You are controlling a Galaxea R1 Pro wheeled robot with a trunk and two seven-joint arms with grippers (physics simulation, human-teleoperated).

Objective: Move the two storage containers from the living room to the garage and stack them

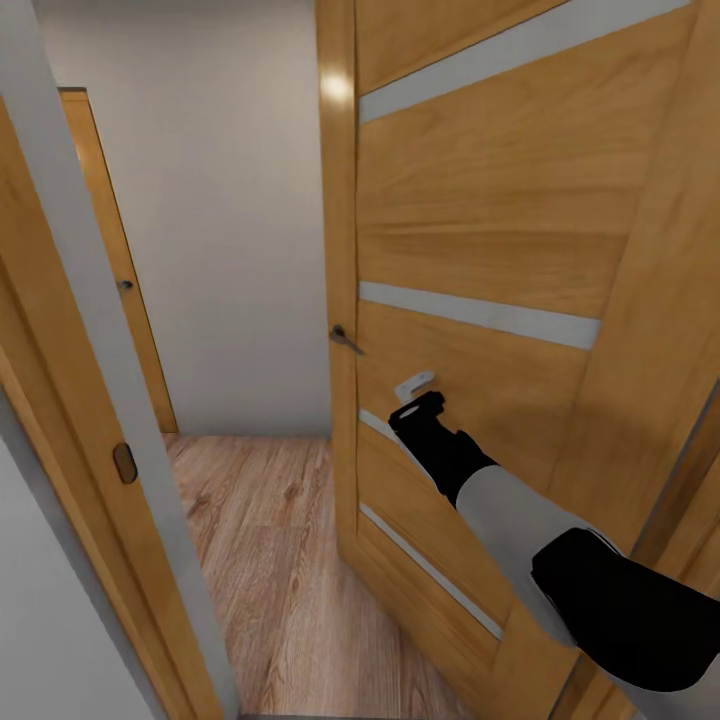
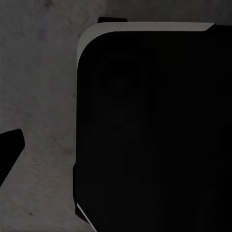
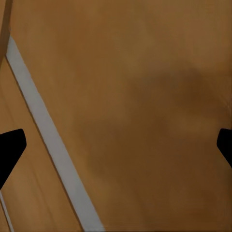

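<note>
Storage containers are nowhere among these pictures, so their place cannot be told; by my judgement such bins are light and stiff, best taken by a wall rim.

Head view: the right gripper reaches against a wooden door, below and beside its handle; whether it is open I cannot tell here. Beyond the door lies light plank floor and a white wall. The half-open door and the frame narrow the passage.

Left wrist view: one dark fingertip over grey surface, a black body alongside; the pincer's state I cannot tell.

Right wrist view: both fingertips spread wide, empty, facing the door's grey stripe
</note>
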